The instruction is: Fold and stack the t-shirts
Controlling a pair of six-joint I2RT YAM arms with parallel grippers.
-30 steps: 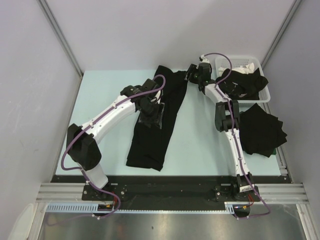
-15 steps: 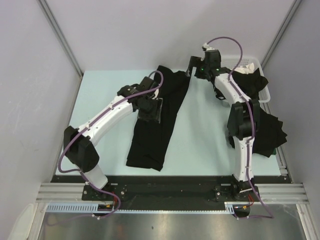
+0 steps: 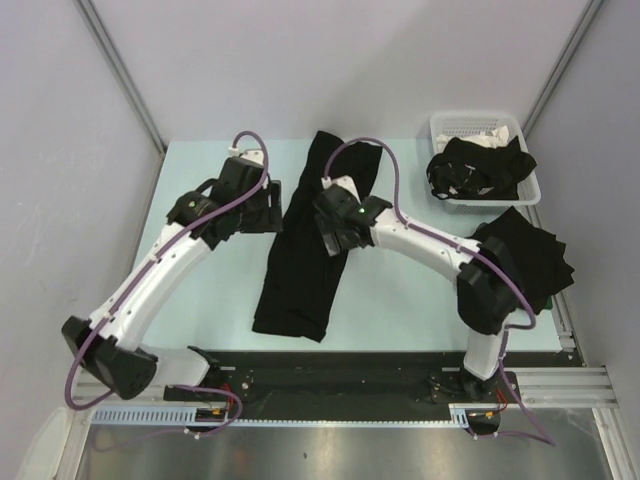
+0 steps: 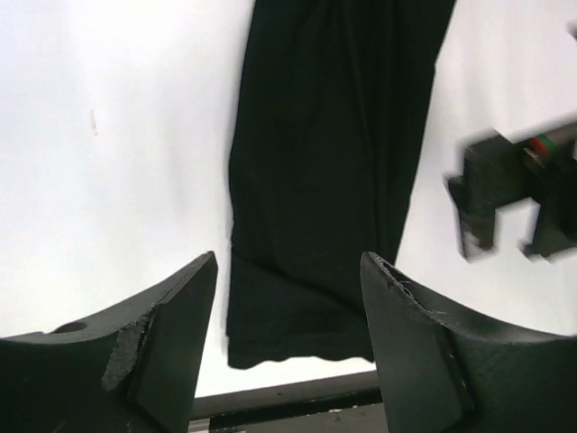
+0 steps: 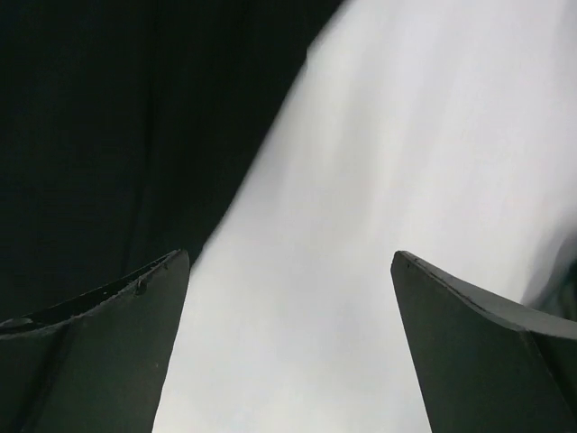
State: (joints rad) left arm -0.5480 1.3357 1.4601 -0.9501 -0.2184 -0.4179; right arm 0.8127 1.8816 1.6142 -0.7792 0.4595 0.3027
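Both arms have shifted since a second ago: the left one has pulled off the cloth to its left side, and the right one has swung away from the far-right basket to hang over the middle of the strip.

On the pale table (image 3: 400, 300) the long t-shirt (image 3: 300, 280) lies as a narrow lengthwise-folded band, running from the far centre down toward the near edge and leaning slightly left. At the right edge sits a folded stack (image 3: 525, 260) of dark shirts. Beyond it, the white basket (image 3: 530, 190) holds a crumpled black heap (image 3: 480, 165) waiting to be folded.

The left gripper (image 4: 287, 262) is released, fingers apart with nothing between them. It hovers just left of the band and looks down its length toward the near hem. The right gripper (image 5: 288, 257) is spread wide and empty, with the shirt's right edge just under its left finger.

The band probably needs a crosswise fold next. To do it well, each gripper should pinch one corner of the same end through all layers. The two should then lift together and carry that end over to meet the other, keeping the side edges aligned. A one-sided pull would likely skew the band or open the lengthwise fold.
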